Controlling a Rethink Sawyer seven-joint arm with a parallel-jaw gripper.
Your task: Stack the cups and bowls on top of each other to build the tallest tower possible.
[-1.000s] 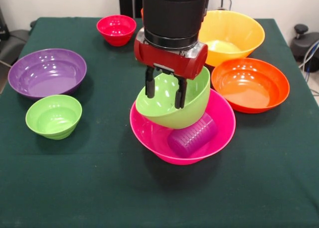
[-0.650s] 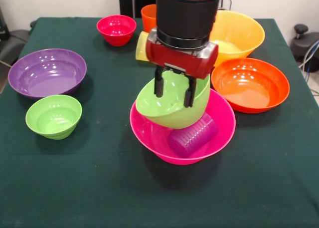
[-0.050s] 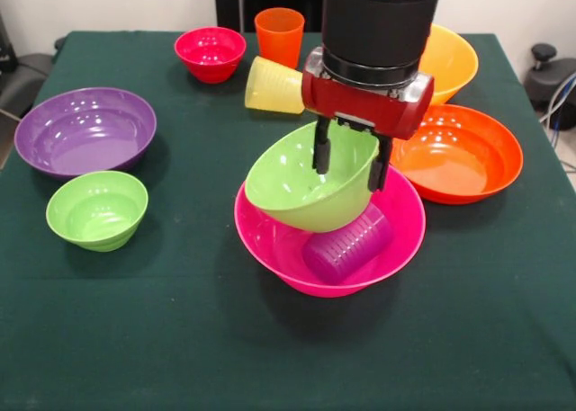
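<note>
Half the yellow-orange bowl [image 3: 454, 56] hides behind the open, empty hand [image 3: 349, 172].

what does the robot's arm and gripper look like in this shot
The arm is a thick black cylinder with a red band at the picture's top edge and a silvery ring at its lower end. Below that sits a glossy red wrist block with rounded corners. The gripper has two thin, straight black fingers. No cables or markings show.
</note>
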